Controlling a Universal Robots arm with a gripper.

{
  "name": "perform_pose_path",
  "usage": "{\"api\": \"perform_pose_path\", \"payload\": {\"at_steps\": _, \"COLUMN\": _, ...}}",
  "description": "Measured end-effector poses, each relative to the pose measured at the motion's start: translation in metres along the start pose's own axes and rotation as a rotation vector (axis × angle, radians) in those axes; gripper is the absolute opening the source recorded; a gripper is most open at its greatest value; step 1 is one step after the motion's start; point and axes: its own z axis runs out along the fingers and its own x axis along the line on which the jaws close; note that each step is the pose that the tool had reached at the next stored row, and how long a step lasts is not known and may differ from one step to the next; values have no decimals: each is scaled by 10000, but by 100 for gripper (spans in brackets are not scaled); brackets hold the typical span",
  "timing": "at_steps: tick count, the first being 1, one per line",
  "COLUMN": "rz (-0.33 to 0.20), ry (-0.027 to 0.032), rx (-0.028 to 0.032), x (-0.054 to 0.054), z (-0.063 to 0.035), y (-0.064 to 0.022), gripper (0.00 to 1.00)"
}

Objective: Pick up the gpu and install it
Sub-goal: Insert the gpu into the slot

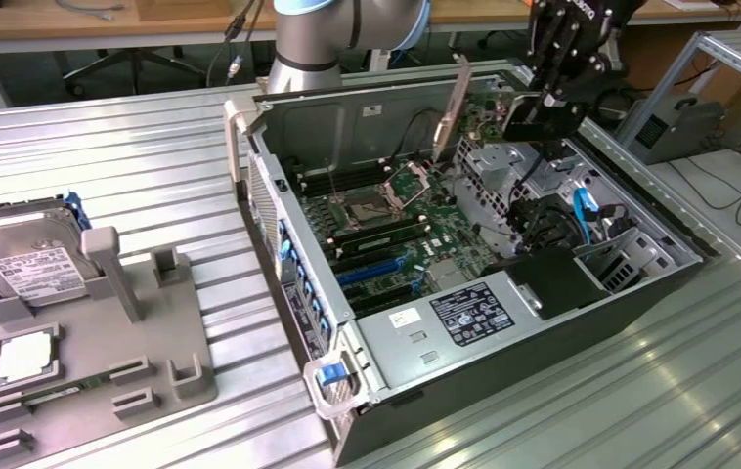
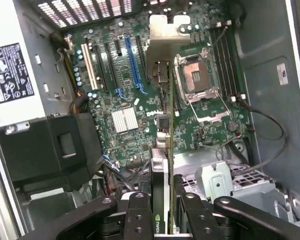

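The gripper [image 1: 537,117] [image 2: 162,212] is clamped on the gpu [image 1: 475,112] [image 2: 160,165], a finger on each face of the card. The card stands on edge, its silver bracket at the end farthest from the fingers. The pick-up is therefore done.

The install looks not yet done. The card hangs above the open case [image 1: 632,293], over the motherboard [image 2: 200,130], and no part of it appears seated in a slot. Directly below the hand, it runs roughly parallel to the blue slot [image 2: 131,60] and the CPU socket [image 2: 195,75], lying between the two.

Between the fingers, the card's edge carries a small green logo that I cannot read. Farther from the hand, the power supply [image 1: 475,313] [image 2: 7,70] has a black label with certification marks, its print too fine to make out. Well away from the hand, outside the case, a hard drive [image 1: 25,264] bears a white label, also illegible.
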Motion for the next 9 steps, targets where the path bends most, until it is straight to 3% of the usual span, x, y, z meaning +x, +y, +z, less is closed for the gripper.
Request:
{"api": "perform_pose_path", "payload": {"at_steps": 5, "rz": -1214, "ry": 5, "rx": -60, "x": -2, "z": 2, "y": 1, "gripper": 27}}
{"api": "perform_pose_path", "payload": {"at_steps": 9, "rz": -1356, "ry": 6, "rx": -66, "x": -3, "z": 2, "y": 1, "gripper": 27}}
